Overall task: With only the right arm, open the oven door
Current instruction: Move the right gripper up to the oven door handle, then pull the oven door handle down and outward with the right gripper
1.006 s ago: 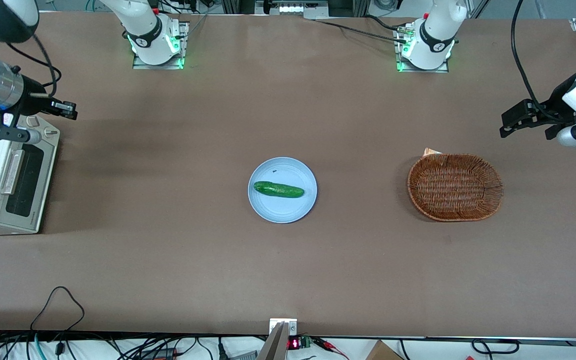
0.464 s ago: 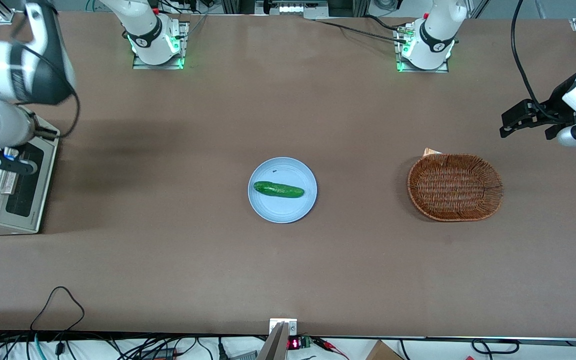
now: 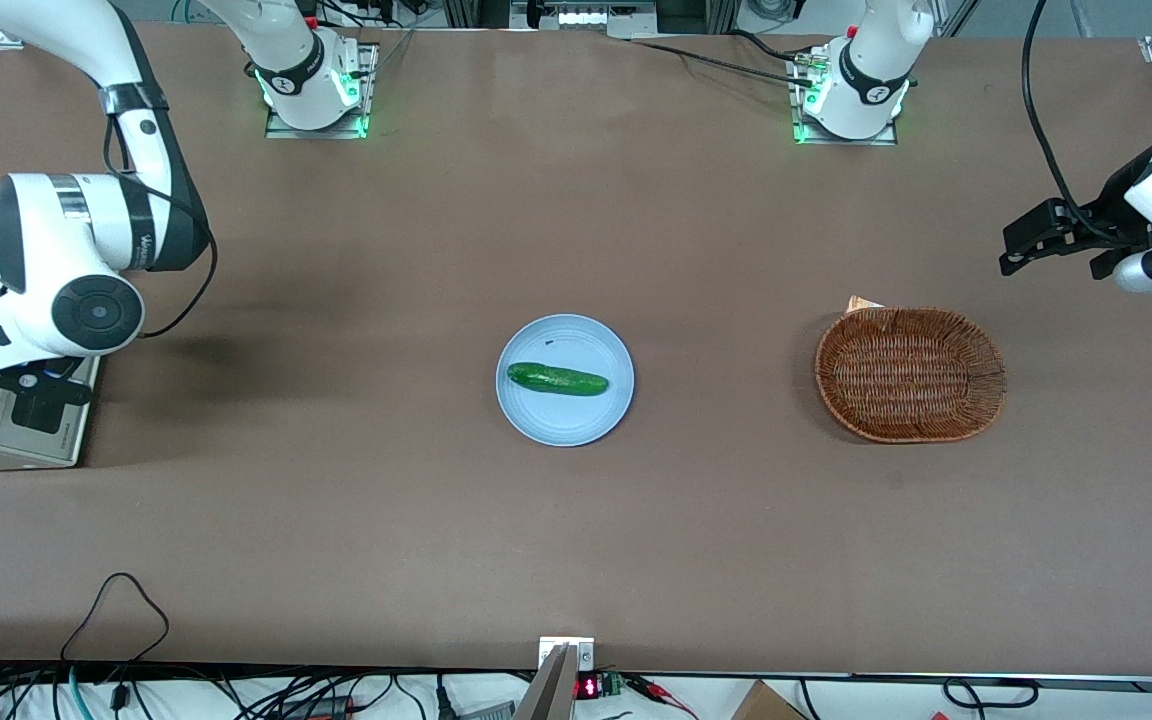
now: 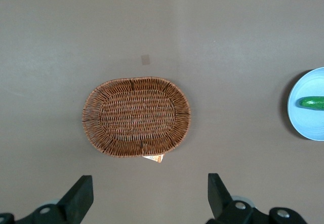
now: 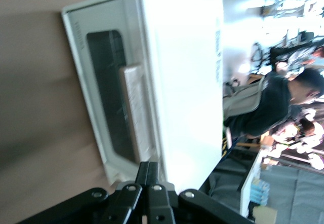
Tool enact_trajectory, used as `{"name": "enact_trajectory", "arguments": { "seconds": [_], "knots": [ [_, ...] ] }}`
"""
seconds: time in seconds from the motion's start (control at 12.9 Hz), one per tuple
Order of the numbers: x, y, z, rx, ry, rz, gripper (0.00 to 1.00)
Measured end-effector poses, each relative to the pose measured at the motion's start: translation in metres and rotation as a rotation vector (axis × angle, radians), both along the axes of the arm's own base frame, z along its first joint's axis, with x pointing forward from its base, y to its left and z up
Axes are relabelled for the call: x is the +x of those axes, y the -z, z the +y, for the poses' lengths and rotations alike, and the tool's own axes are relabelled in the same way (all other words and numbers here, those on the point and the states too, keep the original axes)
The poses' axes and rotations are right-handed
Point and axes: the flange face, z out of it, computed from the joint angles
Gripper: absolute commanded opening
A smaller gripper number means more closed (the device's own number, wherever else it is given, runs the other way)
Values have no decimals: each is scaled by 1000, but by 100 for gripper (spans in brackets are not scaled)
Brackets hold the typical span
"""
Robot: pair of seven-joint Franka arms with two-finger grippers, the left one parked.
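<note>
**Right arm bent over the working end**

The right arm [image 3: 86, 250] folds down from its base at the working arm's end of the table, its round white wrist joint facing up. The gripper [image 3: 36, 395] hangs low beneath it, pointing more sideways than down.

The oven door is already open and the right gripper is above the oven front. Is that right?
Not quite: the silver-framed dark-glass oven door is closed flat against the boxy white oven, as the right wrist view shows. The black right gripper is indeed above the oven front.
</note>
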Motion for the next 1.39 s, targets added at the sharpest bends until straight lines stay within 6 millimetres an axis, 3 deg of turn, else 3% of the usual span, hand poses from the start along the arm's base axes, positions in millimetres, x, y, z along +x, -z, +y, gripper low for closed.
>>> {"name": "enact_trajectory", "arguments": {
  "seconds": [0.31,0.54,0.77,1.39],
  "knots": [
    [1,29,-15,-96,-47,-26,1],
    [-3,55,-36,-87,-76,-50,1],
    [-6,61,-48,-78,-79,-55,1],
    [-13,78,-48,-90,-64,-60,1]
  ]
}}
